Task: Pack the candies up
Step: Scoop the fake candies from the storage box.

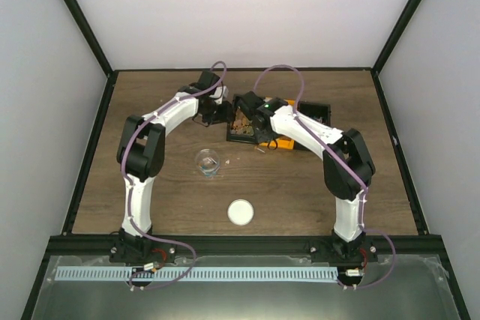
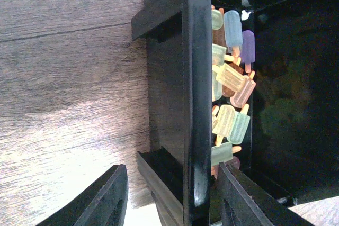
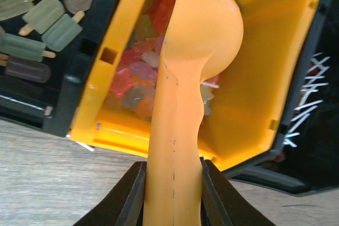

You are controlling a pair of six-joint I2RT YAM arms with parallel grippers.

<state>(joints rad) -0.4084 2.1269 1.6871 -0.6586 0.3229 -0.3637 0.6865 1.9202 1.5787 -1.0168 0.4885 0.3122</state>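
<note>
My right gripper (image 3: 172, 165) is shut on the handle of the orange scoop (image 3: 196, 30), whose bowl sits inside a yellow-orange bin (image 3: 265, 67) over red, orange and purple gummy candies (image 3: 132, 72). Pastel popsicle-shaped candies (image 2: 230, 78) fill a compartment of the black tray (image 2: 193, 78); they also show in the right wrist view (image 3: 42, 19). My left gripper (image 2: 172, 168) is open, its jaws straddling the tray's left wall with a gap on each side. In the top view the left gripper (image 1: 216, 112) is at the tray's left edge and the right gripper (image 1: 262, 134) at its front.
A clear cup with a few small things in it stands on the wooden table in front of the tray. A white round lid (image 1: 240, 212) lies nearer the arm bases. A few loose bits (image 1: 259, 149) lie on the table by the tray's front edge.
</note>
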